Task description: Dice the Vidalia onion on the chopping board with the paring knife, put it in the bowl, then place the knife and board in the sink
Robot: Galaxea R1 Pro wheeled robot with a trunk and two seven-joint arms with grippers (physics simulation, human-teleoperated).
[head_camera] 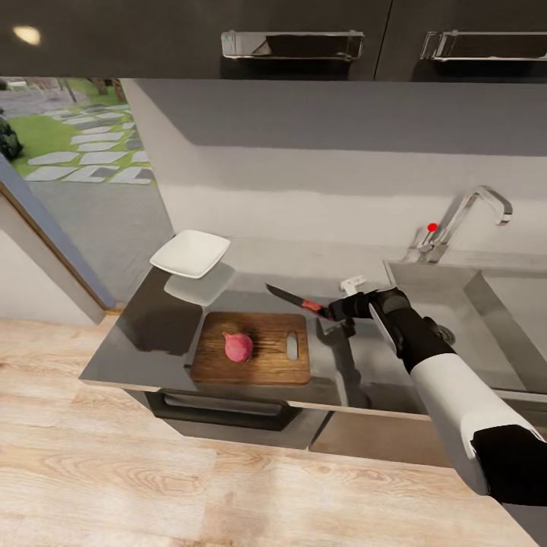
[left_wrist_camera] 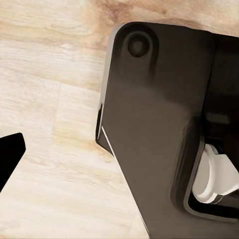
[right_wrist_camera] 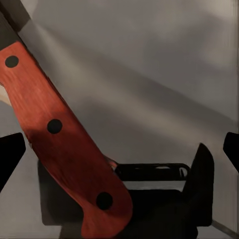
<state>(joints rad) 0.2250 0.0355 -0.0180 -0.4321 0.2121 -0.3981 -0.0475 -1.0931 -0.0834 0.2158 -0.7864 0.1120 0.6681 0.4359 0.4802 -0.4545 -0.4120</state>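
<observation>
The right claw is open around the red handle of the paring knife, which lies on the bench between the chopping board and the sink. The dark blade points away from the sink, toward the white bowl, which sits near the bench's far corner, well apart from the board. The Vidalia onion rests whole on the board, beside the handle slot. In the right wrist view the red handle with three dark rivets lies slanted across the claw. The faucet with its red knob stands behind the sink. The left wrist view looks onto wooden floor and a dark robot part; whether the left claw is open or closed cannot be told.
</observation>
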